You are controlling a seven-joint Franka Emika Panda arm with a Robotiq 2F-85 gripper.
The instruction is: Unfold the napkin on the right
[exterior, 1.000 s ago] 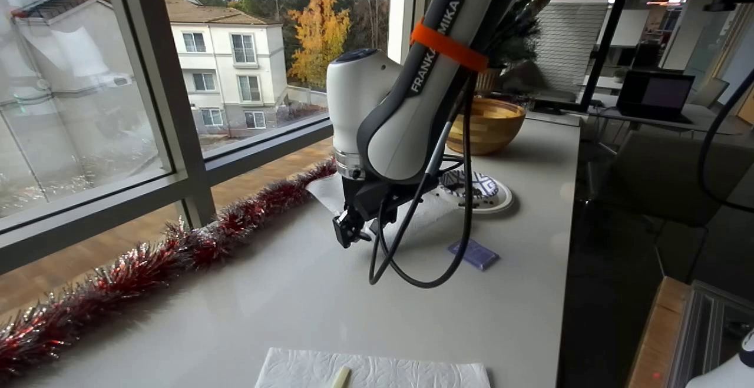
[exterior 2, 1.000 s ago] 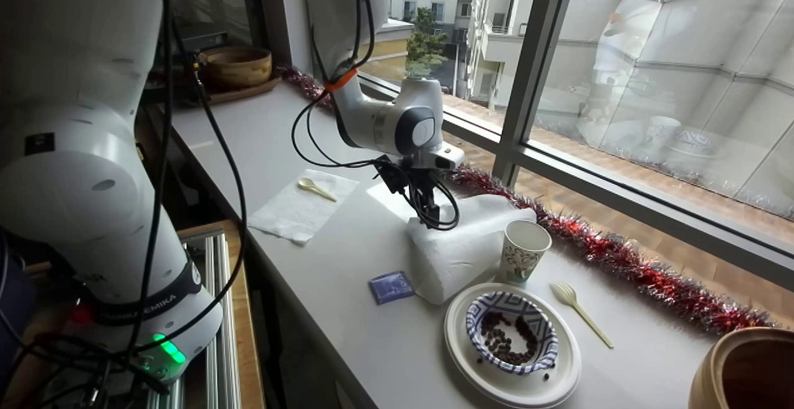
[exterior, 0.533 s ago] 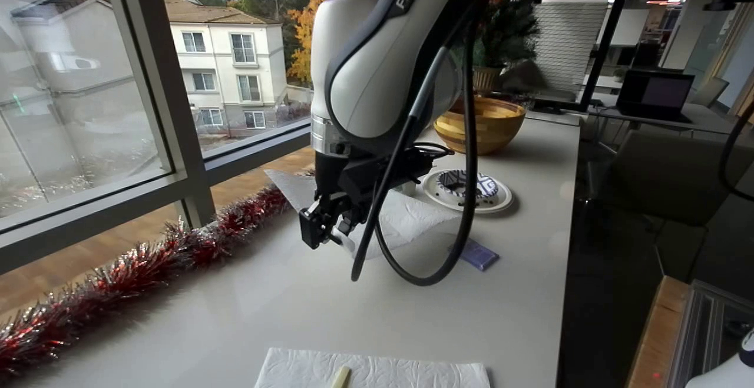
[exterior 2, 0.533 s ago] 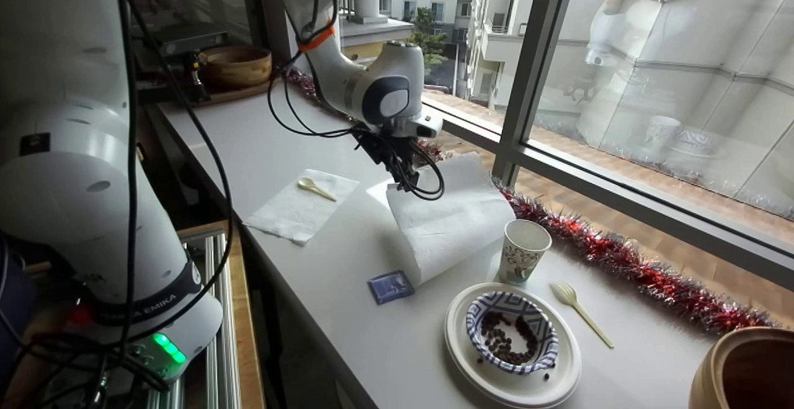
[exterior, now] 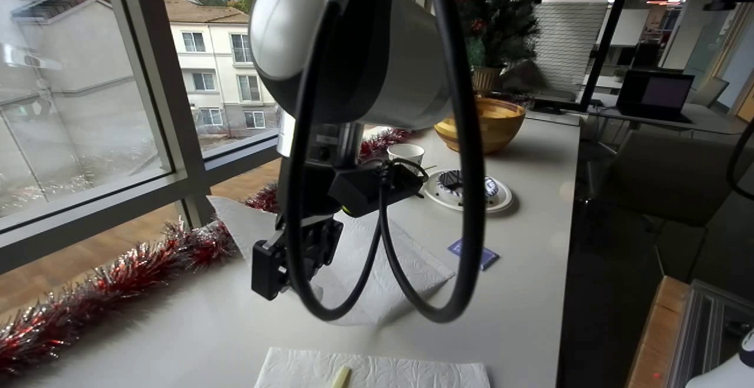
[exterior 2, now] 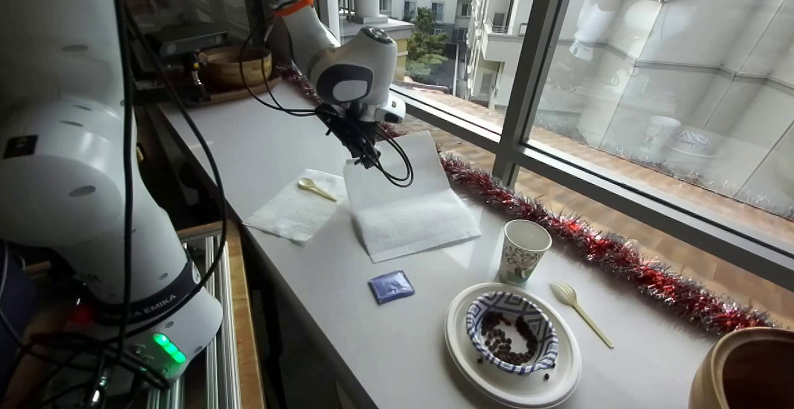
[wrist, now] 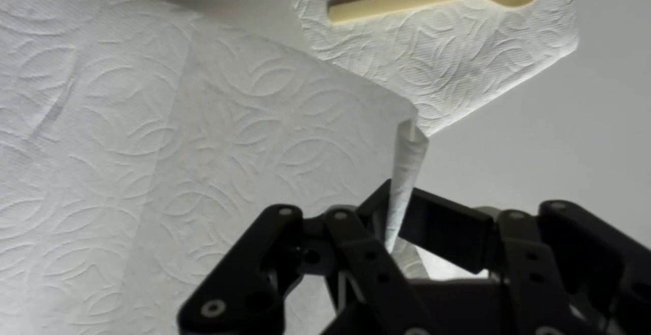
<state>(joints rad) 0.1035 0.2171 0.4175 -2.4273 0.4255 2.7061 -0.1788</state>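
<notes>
A large white embossed napkin (exterior 2: 422, 213) hangs from my gripper (exterior 2: 370, 161). Its lower part rests on the table and its upper part is lifted and bent, with a crease across it. In the wrist view my gripper (wrist: 399, 213) is shut on a rolled edge of the napkin (wrist: 264, 121). In an exterior view the napkin (exterior: 406, 270) spreads behind the gripper (exterior: 287, 285), whose fingertips are partly hidden by cables. A second white napkin (exterior 2: 282, 213) lies flat with a pale spoon (exterior 2: 317, 190) on it; both also show in the wrist view, partly covered by the held napkin.
A purple packet (exterior 2: 391, 287), a paper cup (exterior 2: 526, 252), a white plate (exterior 2: 454, 334) bearing a patterned bowl (exterior 2: 551, 352), and a fork (exterior 2: 581, 314) lie on the table. Red tinsel (exterior 2: 558, 229) runs along the window side. Wooden bowls (exterior 2: 707, 372) stand at the ends.
My gripper has moved away from the plate and cup towards the napkin with the spoon, drawing the held napkin along. The napkin has opened out and left the packet's side.
</notes>
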